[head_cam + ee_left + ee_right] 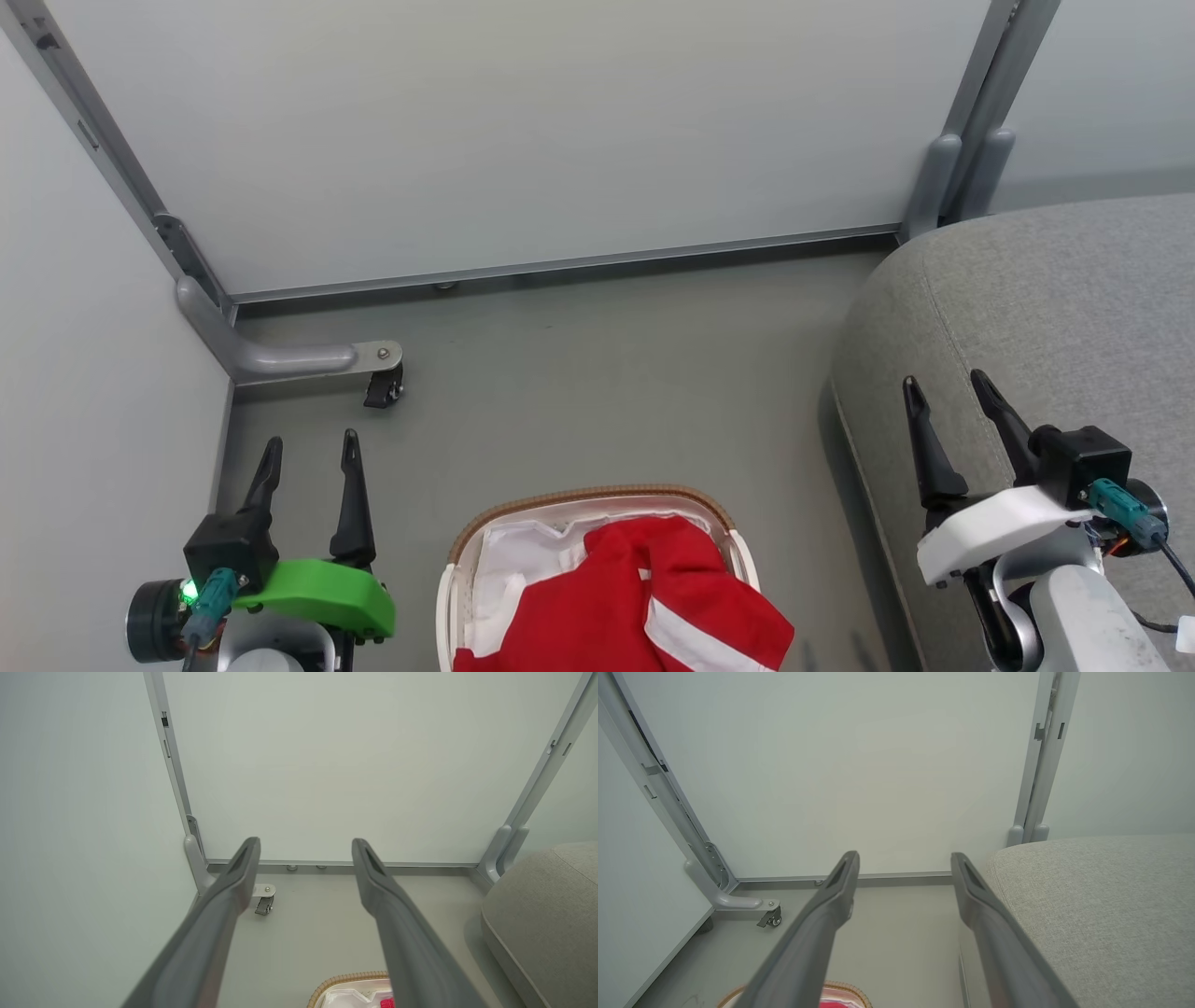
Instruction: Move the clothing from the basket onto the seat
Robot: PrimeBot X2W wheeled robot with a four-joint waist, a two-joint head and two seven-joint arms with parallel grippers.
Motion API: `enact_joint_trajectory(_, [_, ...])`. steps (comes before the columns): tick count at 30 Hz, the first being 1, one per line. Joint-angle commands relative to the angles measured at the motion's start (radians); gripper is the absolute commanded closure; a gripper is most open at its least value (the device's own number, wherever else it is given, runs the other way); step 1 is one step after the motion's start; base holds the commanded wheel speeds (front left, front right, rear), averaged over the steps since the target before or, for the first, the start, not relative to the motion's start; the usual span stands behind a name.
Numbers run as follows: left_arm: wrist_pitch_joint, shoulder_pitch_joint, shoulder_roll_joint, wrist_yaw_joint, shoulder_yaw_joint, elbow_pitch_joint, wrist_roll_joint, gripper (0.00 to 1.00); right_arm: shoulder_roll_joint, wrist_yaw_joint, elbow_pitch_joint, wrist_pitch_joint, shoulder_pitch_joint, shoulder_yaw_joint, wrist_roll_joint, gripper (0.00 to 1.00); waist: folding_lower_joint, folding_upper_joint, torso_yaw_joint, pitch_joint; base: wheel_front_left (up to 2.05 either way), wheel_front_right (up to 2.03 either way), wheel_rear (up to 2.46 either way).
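The red clothing (644, 597) with white stripes lies heaped in the basket (597, 495), an oval cream basket with a brown woven rim, at the bottom middle of the head view; part of it drapes over the basket's right rim. A sliver of the basket (343, 981) and clothing (387, 1003) shows in the left wrist view. The grey seat (1055, 317) fills the right side. My left gripper (311, 450) stands open to the left of the basket, holding nothing. My right gripper (946, 385) stands open above the seat's near edge, also holding nothing.
Pale partition panels (523, 131) with grey metal frames wall in the back and left. A grey panel foot with a caster wheel (383, 385) sits on the floor at back left. Grey floor (607, 373) lies between basket, panels and seat.
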Motion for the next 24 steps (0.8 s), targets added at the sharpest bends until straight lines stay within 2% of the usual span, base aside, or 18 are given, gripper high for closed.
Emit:
enact_joint_trajectory(1, [-0.009, 0.013, 0.001, -0.004, 0.006, -0.007, 0.020, 0.00, 0.001, 0.000, -0.015, -0.010, -0.002, -0.005, -0.024, 0.00, 0.0000, 0.0000, -0.001, 0.000, 0.00, 0.00, 0.00])
enact_joint_trajectory(13, [-0.032, 0.018, -0.003, -0.018, -0.020, 0.017, 0.092, 0.00, 0.006, 0.000, -0.031, -0.032, -0.013, 0.009, -0.116, 0.00, 0.0000, 0.0000, -0.019, 0.029, 0.00, 0.00, 0.00])
enact_joint_trajectory(18, [-0.041, -0.020, -0.002, -0.023, -0.056, 0.046, 0.100, 0.00, 0.007, 0.000, -0.051, -0.041, -0.049, 0.029, -0.149, 0.00, 0.0000, 0.0000, -0.048, 0.103, 0.00, 0.00, 0.00])
enact_joint_trajectory(24, [-0.037, -0.090, -0.002, -0.028, -0.092, 0.087, 0.078, 0.00, 0.012, 0.000, -0.085, -0.039, -0.105, 0.043, -0.138, 0.00, 0.0000, 0.0000, -0.088, 0.211, 0.00, 0.00, 0.00])
